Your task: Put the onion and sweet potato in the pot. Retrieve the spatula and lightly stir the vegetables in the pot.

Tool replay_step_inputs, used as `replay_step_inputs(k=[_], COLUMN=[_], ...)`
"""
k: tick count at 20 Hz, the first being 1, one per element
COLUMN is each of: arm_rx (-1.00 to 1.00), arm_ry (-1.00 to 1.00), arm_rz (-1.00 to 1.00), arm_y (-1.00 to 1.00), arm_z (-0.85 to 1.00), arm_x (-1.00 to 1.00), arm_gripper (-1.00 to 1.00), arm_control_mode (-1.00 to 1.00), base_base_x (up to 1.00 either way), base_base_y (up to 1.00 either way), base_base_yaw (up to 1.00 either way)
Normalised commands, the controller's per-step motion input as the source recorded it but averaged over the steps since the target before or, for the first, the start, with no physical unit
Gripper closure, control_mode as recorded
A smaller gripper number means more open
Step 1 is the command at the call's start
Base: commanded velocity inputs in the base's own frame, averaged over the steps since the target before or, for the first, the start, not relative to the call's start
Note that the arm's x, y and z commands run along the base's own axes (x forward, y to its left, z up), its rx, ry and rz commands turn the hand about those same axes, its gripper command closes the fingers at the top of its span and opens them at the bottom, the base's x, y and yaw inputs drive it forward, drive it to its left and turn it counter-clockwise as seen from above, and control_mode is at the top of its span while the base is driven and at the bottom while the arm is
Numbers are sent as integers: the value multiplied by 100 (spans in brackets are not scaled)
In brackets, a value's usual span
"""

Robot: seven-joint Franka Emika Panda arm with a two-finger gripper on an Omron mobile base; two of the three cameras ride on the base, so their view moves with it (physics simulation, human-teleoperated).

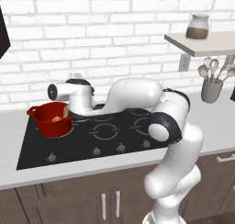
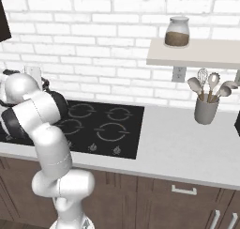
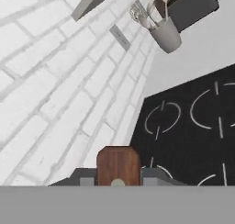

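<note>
The red pot (image 1: pixel 50 122) stands on the left front burner of the black cooktop (image 1: pixel 110 131). Inside it lies the pale tan onion (image 1: pixel 58 118). My hand (image 1: pixel 75 97) hangs just behind and right of the pot's rim. In the hand view my gripper (image 3: pixel 118 179) is shut on a brown oblong piece, the spatula's handle (image 3: pixel 118 163), which stands up between the grey fingertips (image 3: pixel 87 181). A grey utensil holder (image 1: pixel 211 91) at the far right holds spoons and a whisk. I cannot pick out the spatula among them.
The white brick wall runs close behind the cooktop. A shelf (image 1: pixel 202 43) with a glass jar (image 1: pixel 197 27) hangs above the utensil holder (image 2: pixel 206 110). Grey counter (image 2: pixel 187 148) stretches right of the burners. My own arm blocks the pot in the right base view.
</note>
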Motion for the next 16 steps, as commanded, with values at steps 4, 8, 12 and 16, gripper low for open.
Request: replay_step_inputs(k=[4, 8, 12, 16], arm_rx=[-33, -36, -41, -39], arm_ry=[19, 28, 33, 25], arm_rz=[20, 19, 20, 15], arm_y=[10, 42, 42, 16], arm_z=[80, 48, 35, 80], arm_x=[55, 62, 41, 21], arm_gripper=[100, 100, 100, 100], arm_control_mode=[-100, -100, -100, -100], base_base_x=[0, 0, 0, 0], base_base_y=[0, 0, 0, 0], base_base_yaw=[0, 0, 0, 0])
